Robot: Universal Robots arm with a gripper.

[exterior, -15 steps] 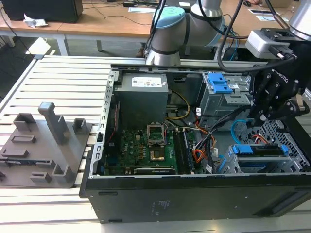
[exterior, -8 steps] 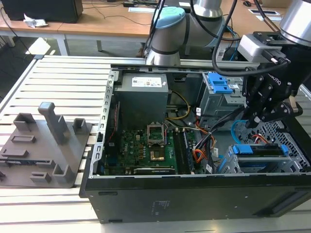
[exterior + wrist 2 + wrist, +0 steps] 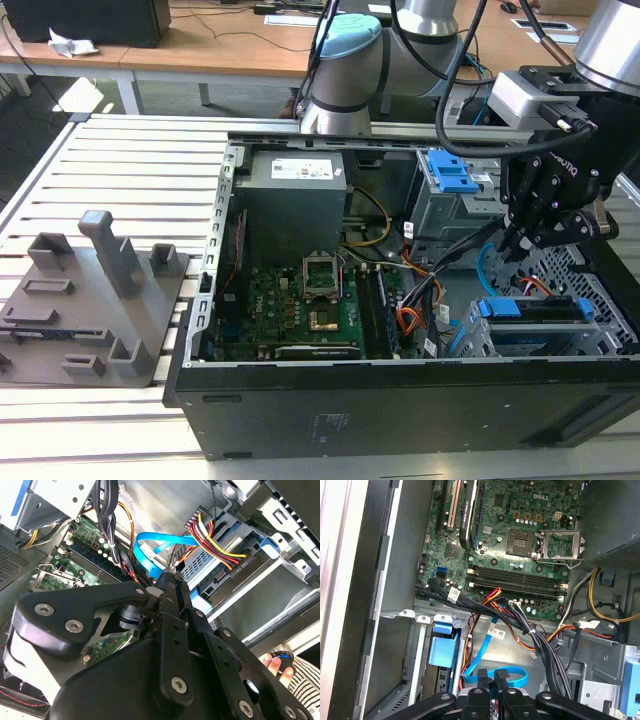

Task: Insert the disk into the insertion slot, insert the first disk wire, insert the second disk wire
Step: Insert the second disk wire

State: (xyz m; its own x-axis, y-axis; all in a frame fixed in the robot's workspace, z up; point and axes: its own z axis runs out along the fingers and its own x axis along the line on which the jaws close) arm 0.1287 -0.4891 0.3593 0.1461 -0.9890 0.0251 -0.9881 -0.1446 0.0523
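The disk (image 3: 530, 309), in its bright blue carrier, lies inside the insertion slot (image 3: 590, 285), a grey perforated cage at the case's corner on the exterior view's right. My gripper (image 3: 525, 240) hangs just above the cage's inner end. Its fingers (image 3: 172, 587) are pressed together on the end of a flat blue disk wire (image 3: 150, 550), which loops away below them. The same blue wire (image 3: 507, 676) curls around the fingertips (image 3: 481, 674) in the first wrist view. A red, yellow and black wire bundle (image 3: 215, 540) runs to a black plug at the carrier's (image 3: 227, 582) end.
The open black computer case (image 3: 400, 400) holds a green motherboard (image 3: 520, 535), a grey power supply (image 3: 295, 205) and a taller bay with a blue latch (image 3: 450, 178). Black cables (image 3: 485, 611) cross near the cage. A grey fixture block (image 3: 90, 300) sits at the exterior view's left. A person's hand (image 3: 274, 665) is close.
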